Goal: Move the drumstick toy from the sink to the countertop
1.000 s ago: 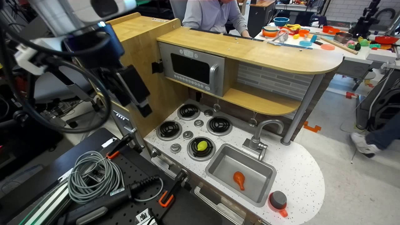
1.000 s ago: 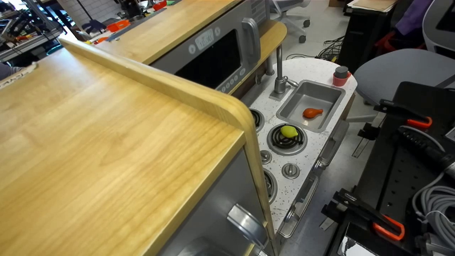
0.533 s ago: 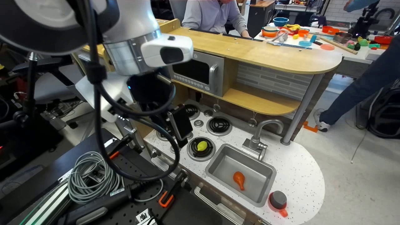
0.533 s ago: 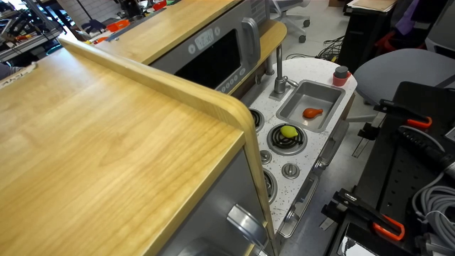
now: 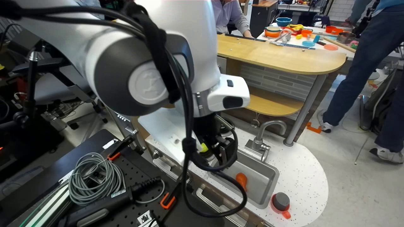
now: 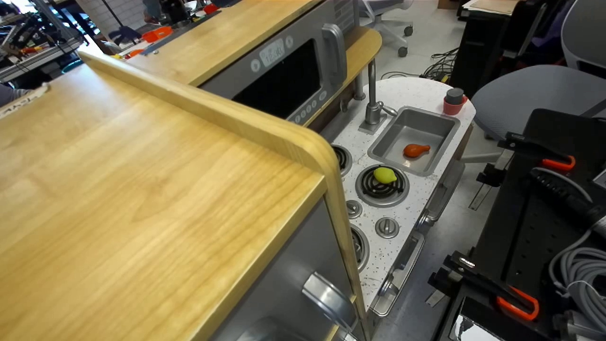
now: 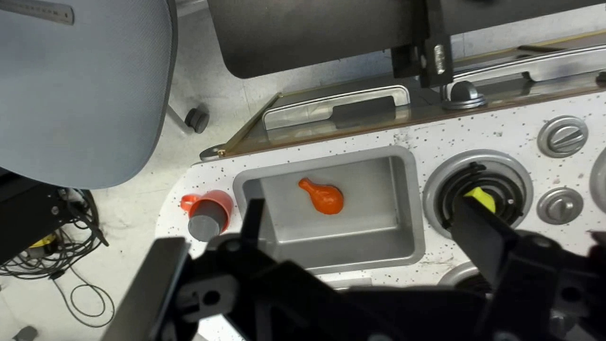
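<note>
Countertop: red cup beside sink, lemon on burner.

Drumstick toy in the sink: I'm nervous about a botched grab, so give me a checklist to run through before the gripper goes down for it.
1. Gripper open: ok; its fingers stand wide apart in the wrist view.
2. Drumstick toy within the sink: ok; it lies on the sink floor.
3. Gripper's height above the toy: cannot tell from these views.
4. Cable clear of the toy: cannot tell; its loop passes in front of the toy in an exterior view.
5. Red cup out of the sink: ok; it stands on the countertop beside it.
6. Yellow lemon out of the sink: ok; it rests on a burner ring.
</note>
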